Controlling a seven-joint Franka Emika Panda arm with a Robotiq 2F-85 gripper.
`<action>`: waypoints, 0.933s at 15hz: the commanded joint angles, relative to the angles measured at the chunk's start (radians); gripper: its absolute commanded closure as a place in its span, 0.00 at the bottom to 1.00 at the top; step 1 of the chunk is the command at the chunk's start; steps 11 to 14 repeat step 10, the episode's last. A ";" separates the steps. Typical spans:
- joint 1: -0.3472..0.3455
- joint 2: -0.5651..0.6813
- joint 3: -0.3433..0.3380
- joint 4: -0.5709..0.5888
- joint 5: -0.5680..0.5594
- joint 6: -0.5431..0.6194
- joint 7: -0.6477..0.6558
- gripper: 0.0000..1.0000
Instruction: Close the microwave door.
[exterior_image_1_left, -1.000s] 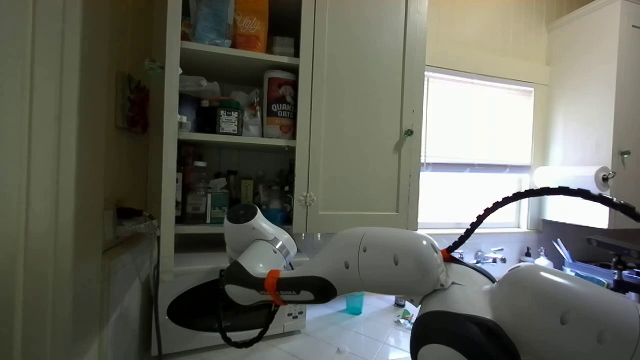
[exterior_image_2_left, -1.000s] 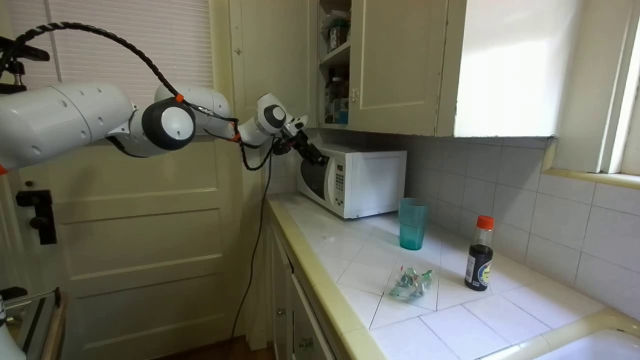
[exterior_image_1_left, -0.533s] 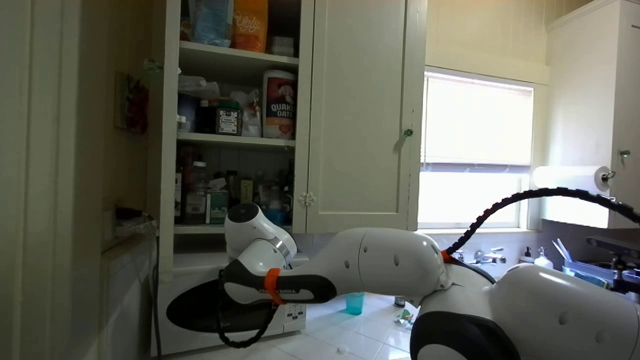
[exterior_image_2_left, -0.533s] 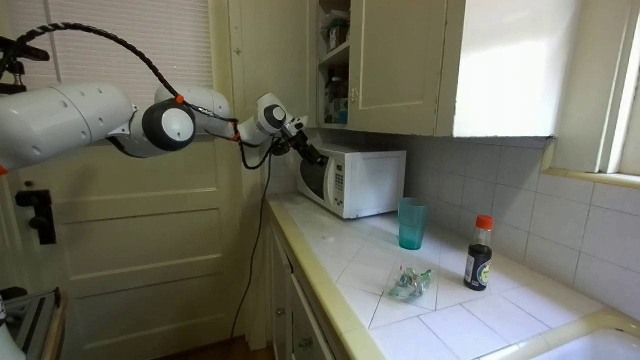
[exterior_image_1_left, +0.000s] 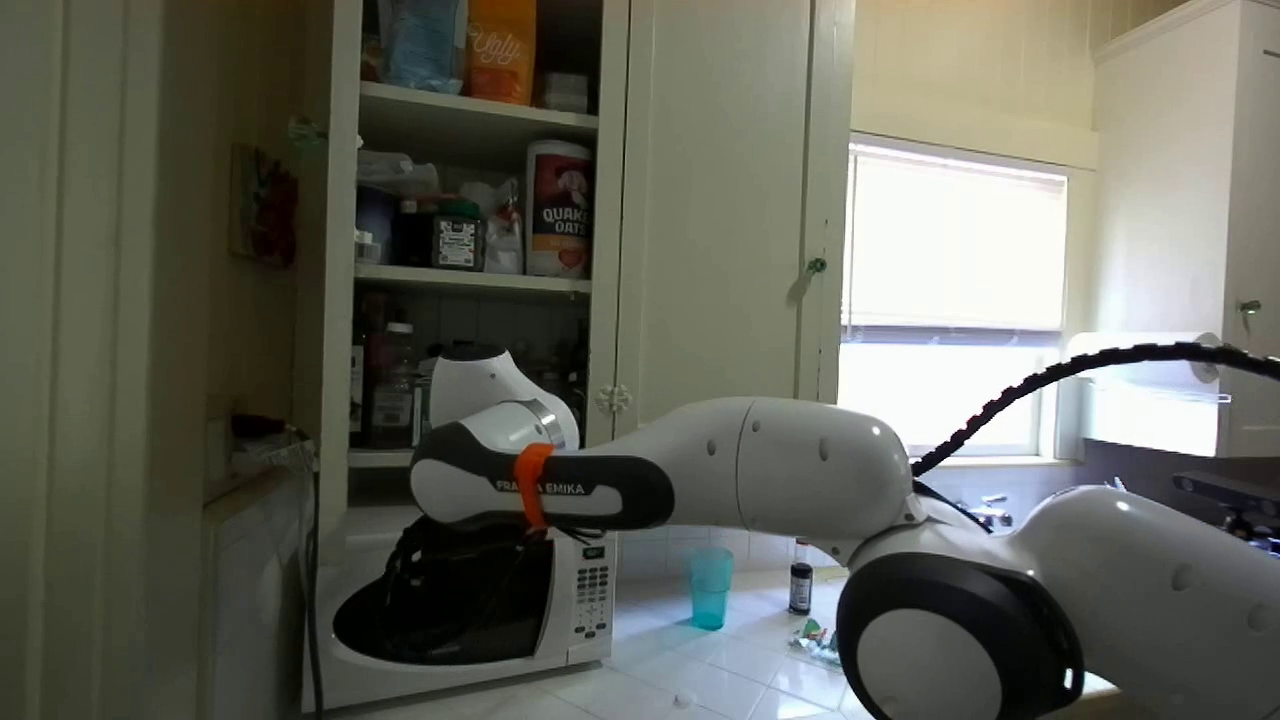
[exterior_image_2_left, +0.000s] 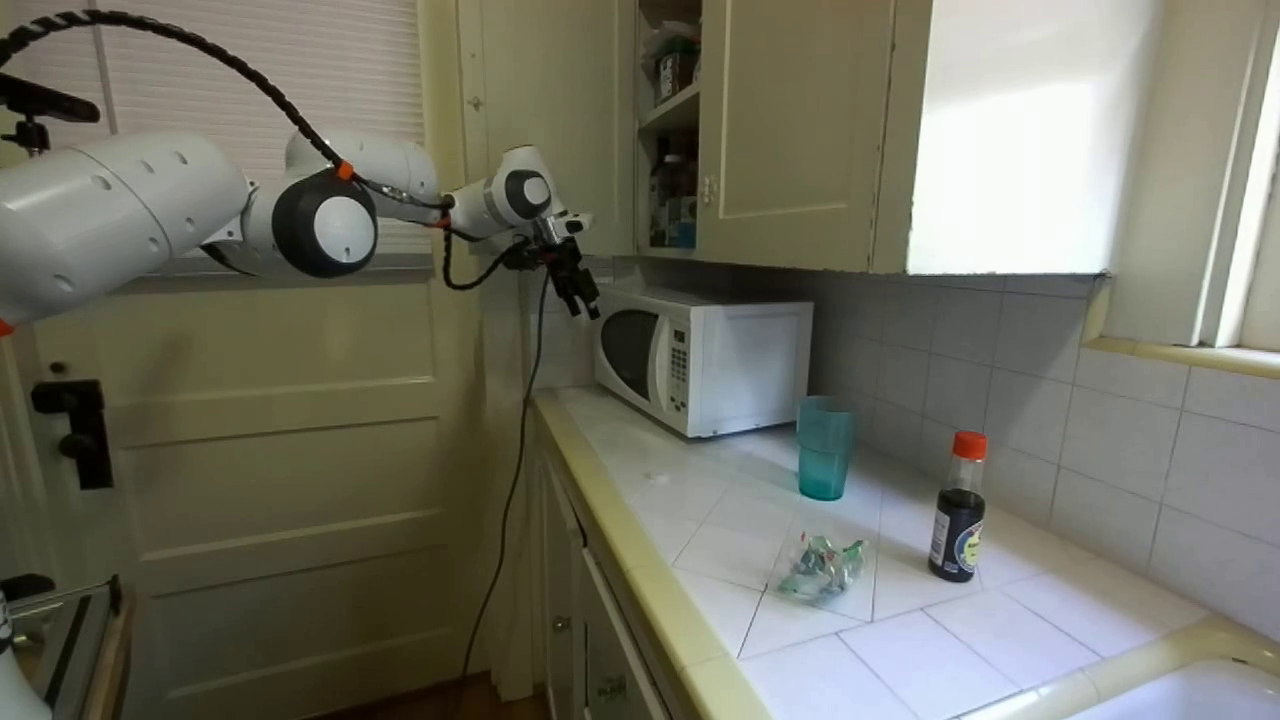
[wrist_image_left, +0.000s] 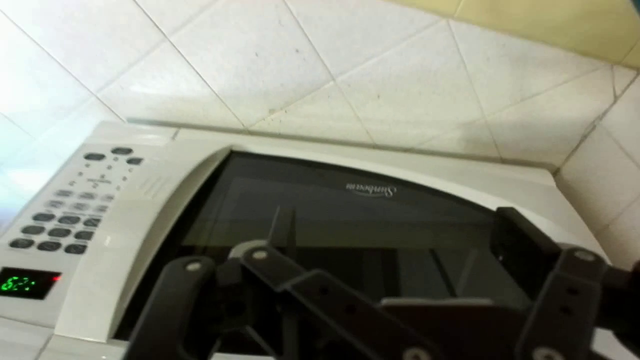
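Where the white-tiled counter (exterior_image_2_left: 690, 505) runs back to a tiled wall (exterior_image_2_left: 945, 345), a boxy white microwave (exterior_image_2_left: 740, 365) sits in the corner beneath a cream cabinet (exterior_image_2_left: 800, 130), whose shelves (exterior_image_1_left: 475, 280) show in both exterior views. Below the microwave's front runs the counter's yellow edge (exterior_image_2_left: 652, 572), and beyond that, apart from the microwave, stands a panelled door (exterior_image_2_left: 290, 480). To the side where the microwave has its button panel (exterior_image_2_left: 680, 362), a teal cup (exterior_image_2_left: 825, 450) stands near it, then come a crumpled wrapper (exterior_image_2_left: 822, 568) and a red-capped bottle (exterior_image_2_left: 958, 530), with the sink (exterior_image_2_left: 1190, 695) farthest out; a bright window (exterior_image_1_left: 955, 300) lies that way too. The microwave door (exterior_image_2_left: 628, 350) makes up most of the microwave's front and lies flush beside the panel, so it looks already closed. Upright, it faces outward across the yellow edge into the room, and its long axis runs level along the front, from the curved handle (exterior_image_2_left: 659, 362) next to the panel to the microwave's opposite end. Seen from the wrist view, the lettering (wrist_image_left: 371, 190) on its dark pane (wrist_image_left: 360, 225) stands upside down. Near that opposite end the gripper (exterior_image_2_left: 585, 310) points downward before the microwave, its jaws apart; the wrist view shows the pane between the fingers (wrist_image_left: 525, 250). Whether a finger touches the microwave door cannot be told from these views.
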 joint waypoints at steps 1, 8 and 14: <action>-0.004 -0.093 0.012 -0.113 0.024 -0.176 0.049 0.00; -0.056 -0.250 0.036 -0.331 0.079 -0.265 0.129 0.00; -0.046 -0.177 0.028 -0.215 0.062 -0.304 0.110 0.00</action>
